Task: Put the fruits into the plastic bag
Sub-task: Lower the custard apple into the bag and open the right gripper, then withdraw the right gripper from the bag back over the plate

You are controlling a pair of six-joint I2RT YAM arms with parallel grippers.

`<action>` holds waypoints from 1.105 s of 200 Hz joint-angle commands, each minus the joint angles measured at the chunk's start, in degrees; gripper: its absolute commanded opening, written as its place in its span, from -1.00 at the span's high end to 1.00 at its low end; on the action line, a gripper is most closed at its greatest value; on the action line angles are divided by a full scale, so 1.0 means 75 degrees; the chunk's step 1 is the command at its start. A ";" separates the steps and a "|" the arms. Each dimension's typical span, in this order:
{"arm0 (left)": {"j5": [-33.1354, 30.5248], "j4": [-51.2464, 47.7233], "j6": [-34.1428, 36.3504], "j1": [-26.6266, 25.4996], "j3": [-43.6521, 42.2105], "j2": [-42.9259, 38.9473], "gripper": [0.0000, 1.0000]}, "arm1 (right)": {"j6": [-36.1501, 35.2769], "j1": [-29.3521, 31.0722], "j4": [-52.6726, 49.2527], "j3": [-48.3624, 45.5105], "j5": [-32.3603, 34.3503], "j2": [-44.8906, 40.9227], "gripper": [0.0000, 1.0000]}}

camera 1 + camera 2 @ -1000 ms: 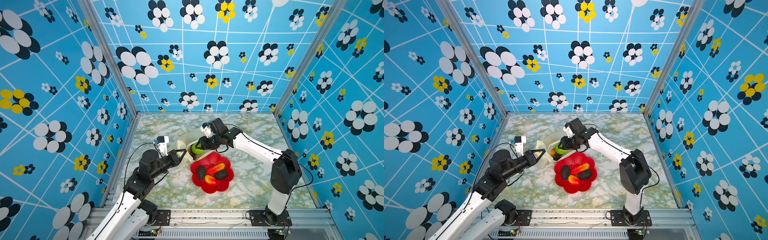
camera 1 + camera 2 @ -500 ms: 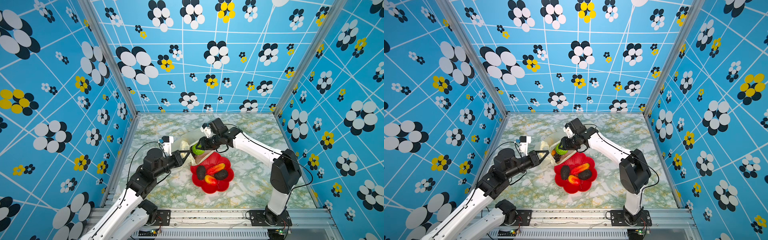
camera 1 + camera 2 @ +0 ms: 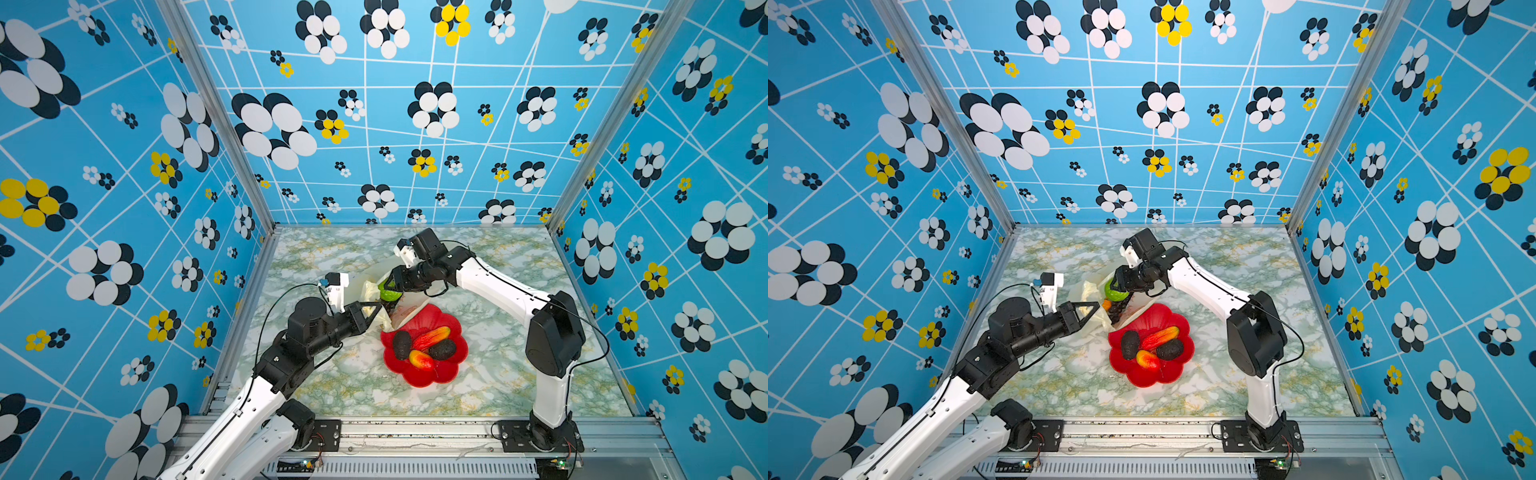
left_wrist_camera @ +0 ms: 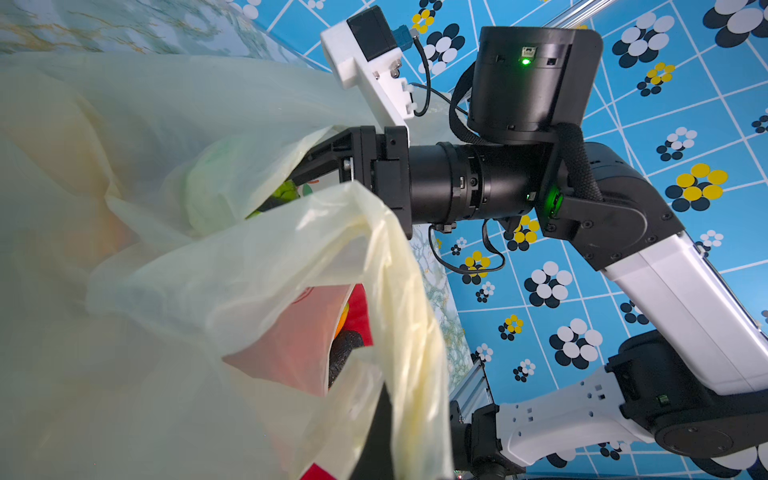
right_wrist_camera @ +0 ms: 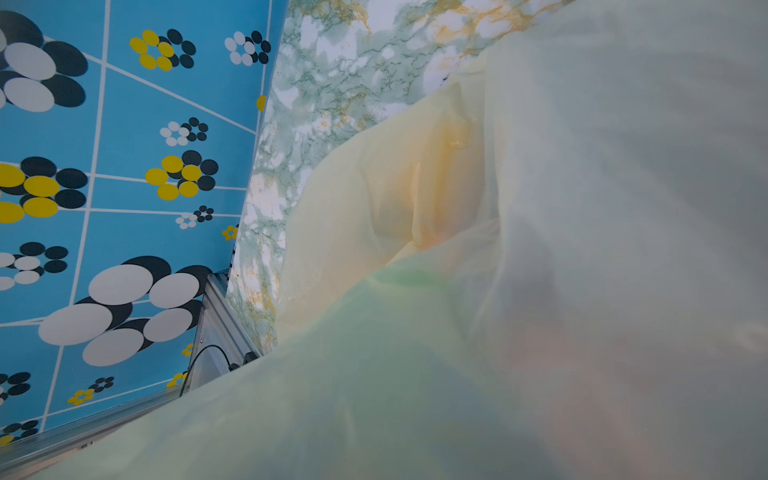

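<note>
The cream plastic bag (image 3: 368,291) lies left of the red plate, its mouth lifted. My left gripper (image 3: 376,309) is shut on the bag's rim and holds it up; thin film drapes over its dark finger (image 4: 376,432) in the left wrist view. My right gripper (image 3: 386,286) reaches into the mouth, half open around the green round fruit (image 3: 389,294), which also peeks out between folds (image 4: 286,191). A dark grape bunch (image 3: 1119,311) shows inside the bag. Two avocados (image 3: 402,345) (image 3: 442,349) and two mangoes (image 3: 432,336) (image 3: 420,359) lie on the plate. Bag film (image 5: 540,208) fills the right wrist view.
The red flower-shaped plate (image 3: 451,372) sits at the table's middle, right beside the bag. Patterned blue walls enclose the marble table (image 3: 498,257) on three sides. An aluminium rail (image 3: 415,432) with both arm bases runs along the front edge.
My left arm has barely moved, still holding the bag rim. The right gripper has stayed over the bag mouth with the green fruit.
</note>
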 commanded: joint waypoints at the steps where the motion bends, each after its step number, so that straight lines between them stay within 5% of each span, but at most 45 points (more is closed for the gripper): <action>1: -0.0163 0.0031 0.0201 -0.0064 0.0192 -0.0155 1.00 | -0.0115 0.0059 -0.0220 0.0124 0.0076 0.0072 -0.59; 5: -0.0177 0.0010 0.0202 -0.0068 0.0187 -0.0162 1.00 | -0.0110 0.0058 -0.0208 0.0092 0.0079 0.0052 -0.92; 11: -0.0187 -0.0016 0.0214 -0.0070 0.0179 -0.0196 1.00 | -0.0101 0.0058 -0.0195 0.0057 0.0099 0.0011 -0.99; 69: -0.0246 0.0041 0.0109 -0.0070 0.0073 -0.0262 1.00 | -0.0071 0.0057 0.0024 -0.0286 0.0250 -0.0502 -0.99; 137: -0.0412 -0.0018 0.0062 -0.0063 -0.0004 -0.0277 1.00 | -0.0318 0.0051 0.1703 -0.1754 0.0929 -0.2482 -0.99; 192: -0.0482 0.0007 0.0038 -0.0068 -0.0058 -0.0248 1.00 | -0.0302 0.0047 0.4954 -0.4953 0.2826 -0.5049 -0.99; 221: -0.0483 0.0018 0.0029 -0.0070 -0.0058 -0.0233 1.00 | -0.0752 0.0047 0.6035 -0.6302 0.3005 -0.6033 -0.99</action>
